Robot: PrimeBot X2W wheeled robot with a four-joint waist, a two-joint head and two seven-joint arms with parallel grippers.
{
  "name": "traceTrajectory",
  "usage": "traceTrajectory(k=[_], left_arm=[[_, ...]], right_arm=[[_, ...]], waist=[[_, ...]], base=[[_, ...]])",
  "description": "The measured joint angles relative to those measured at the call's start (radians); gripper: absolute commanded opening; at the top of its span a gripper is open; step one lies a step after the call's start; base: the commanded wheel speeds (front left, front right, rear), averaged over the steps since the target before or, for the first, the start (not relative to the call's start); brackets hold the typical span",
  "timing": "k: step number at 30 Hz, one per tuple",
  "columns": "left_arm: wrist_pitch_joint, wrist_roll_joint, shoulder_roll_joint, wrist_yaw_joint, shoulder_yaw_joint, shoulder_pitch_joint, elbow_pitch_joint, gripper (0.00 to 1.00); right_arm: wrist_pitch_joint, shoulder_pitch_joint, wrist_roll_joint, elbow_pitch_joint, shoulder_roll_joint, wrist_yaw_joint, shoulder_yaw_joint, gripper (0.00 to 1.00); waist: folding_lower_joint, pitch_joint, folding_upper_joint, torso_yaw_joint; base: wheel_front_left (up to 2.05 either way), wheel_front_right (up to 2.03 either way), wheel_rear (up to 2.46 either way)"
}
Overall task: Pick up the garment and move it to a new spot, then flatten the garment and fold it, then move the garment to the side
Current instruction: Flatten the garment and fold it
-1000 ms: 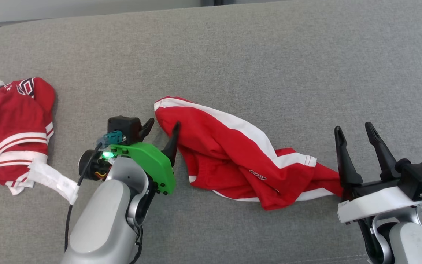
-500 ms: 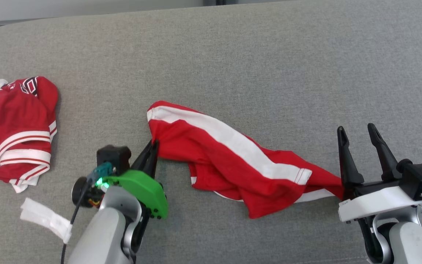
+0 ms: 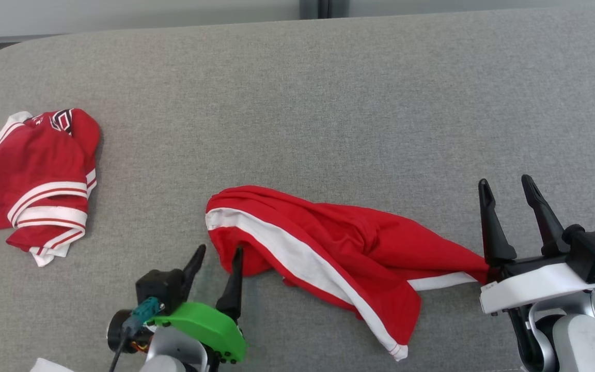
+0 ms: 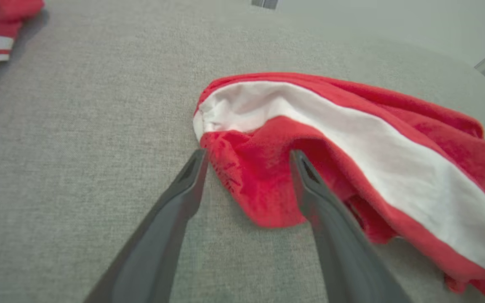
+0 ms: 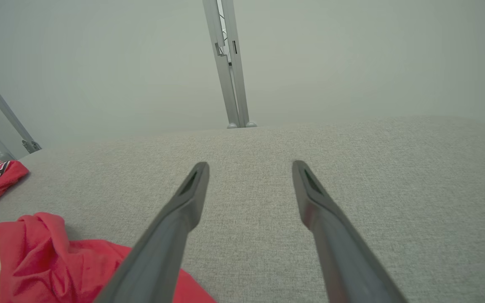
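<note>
- Garment: you have a red garment with a white stripe lying crumpled on the grey fabric-covered counter, between the two sets of fingers.
- Long axis: it runs across the head view from beside your left fingers to the base of your right fingers, dipping slightly toward the right end.
- Which way it points: the rounded, folded end faces your left fingers. The white stripe starts there and slants down to a loose hem corner that points at the near edge.
- Left fingers: spread apart, clamping nothing.
- Garment against left fingers: in the left wrist view the red fold sits between the two tips. The left finger is right at the cloth's edge. The right finger overlaps the cloth, but you cannot tell whether it touches.
- Right fingers: spread wide with only bare counter between them, seen plainly in the right wrist view.
- Garment against right fingers: its right end reaches the base of the left finger. The rest lies to the left of the tips and behind them.
- Other cloth: a second red-and-white garment lies well to the left of your left fingers, apart from the first.
</note>
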Motion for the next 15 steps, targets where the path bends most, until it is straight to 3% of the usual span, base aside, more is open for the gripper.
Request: traceTrajectory(k=[7,15], left_arm=[[-0.160,0.046,0.065,0.025,0.072,-0.026,-0.067,1.00],[-0.192,0.055,0.148,0.035,0.159,-0.019,-0.100,1.00]], right_arm=[[0.013,0.006,-0.009,-0.026,-0.006,0.000,0.002,1.00],[0.034,0.041,-0.018,-0.053,-0.008,0.000,0.002,1.00]], waist=[[0.0000,-0.023,0.0000,0.001],[0.0000,-0.065,0.0000,-0.001]], base=[[0.00,0.00,0.00],[0.00,0.00,0.00]])
